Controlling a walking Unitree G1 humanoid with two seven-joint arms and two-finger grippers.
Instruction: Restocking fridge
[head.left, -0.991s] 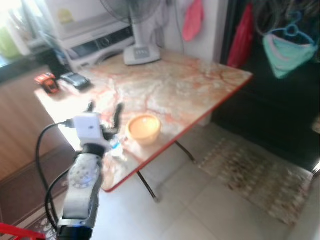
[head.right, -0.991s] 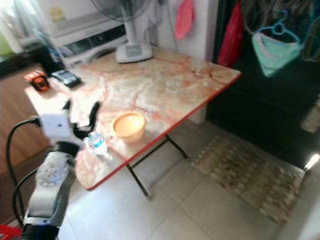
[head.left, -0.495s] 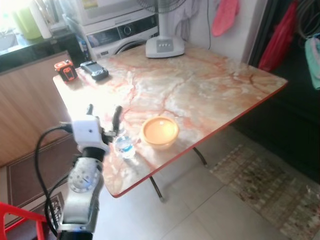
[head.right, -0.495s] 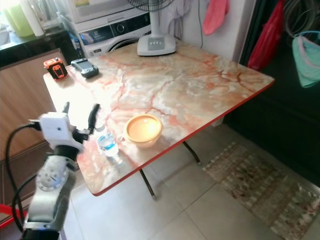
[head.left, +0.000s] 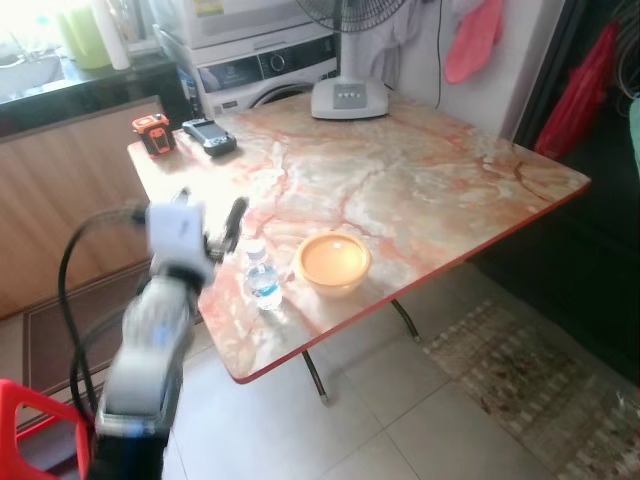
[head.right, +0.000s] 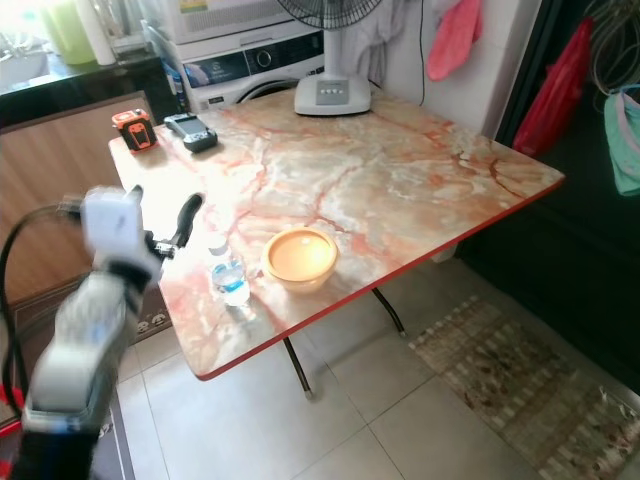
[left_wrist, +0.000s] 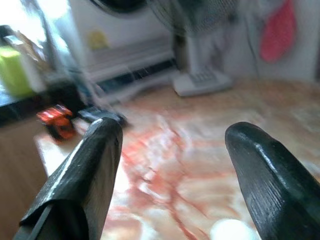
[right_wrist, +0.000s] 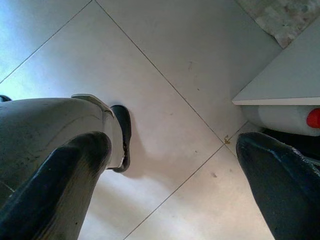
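A small clear water bottle (head.left: 263, 281) with a blue label stands upright near the front edge of the marble-patterned table (head.left: 400, 180). An orange bowl (head.left: 333, 262) sits just to its right. My left gripper (head.left: 208, 212) is open, raised a little left of and above the bottle's cap, and touches nothing. In the left wrist view the two black fingers (left_wrist: 95, 165) stand wide apart over the tabletop, with a white blur, perhaps the cap (left_wrist: 227, 233), low between them. My right gripper (right_wrist: 170, 145) hangs open over the tiled floor.
A fan base (head.left: 348, 98) stands at the table's far edge, with a red tape measure (head.left: 151, 134) and a black device (head.left: 209, 136) at the far left corner. A washing machine (head.left: 265, 68) is behind. A rug (head.left: 540, 385) lies right, and a red chair (head.left: 30, 425) near left.
The whole view has shifted as the camera moved. My left arm has swung and shows blurred; its open gripper stays close to the left of the bottle, which stands where it was.
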